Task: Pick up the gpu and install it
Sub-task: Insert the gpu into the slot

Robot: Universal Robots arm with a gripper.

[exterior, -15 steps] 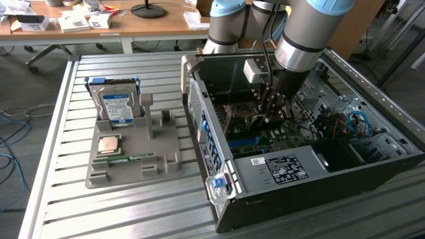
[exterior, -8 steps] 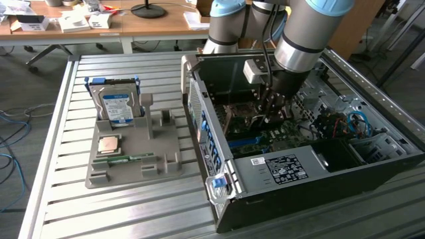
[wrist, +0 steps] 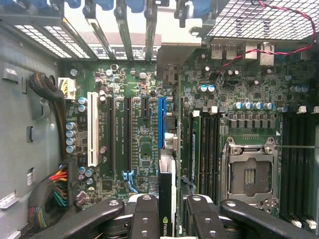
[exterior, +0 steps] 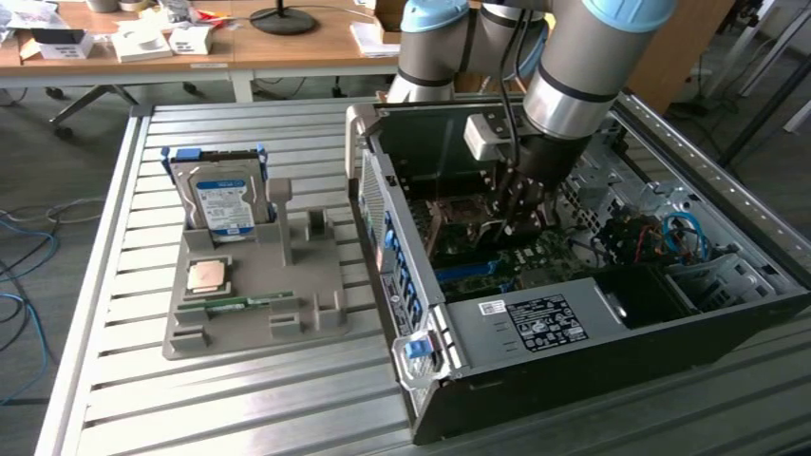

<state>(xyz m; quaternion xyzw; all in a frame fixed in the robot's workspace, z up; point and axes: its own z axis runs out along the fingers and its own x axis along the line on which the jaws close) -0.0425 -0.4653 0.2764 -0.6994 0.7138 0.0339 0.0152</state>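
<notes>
gpu (wrist: 166, 191) edge-on, pinched in end effector (wrist: 172, 206) — perhaps over blue slot (wrist: 161, 119)

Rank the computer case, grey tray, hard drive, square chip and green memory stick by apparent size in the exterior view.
1. Computer case
2. Grey tray
3. Hard drive
4. Square chip and green memory stick: too alike to rank. The stick is longer, the chip wider.

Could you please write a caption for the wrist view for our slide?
The end effector grips the gpu edge-on over the motherboard, near its blue slot.
</notes>
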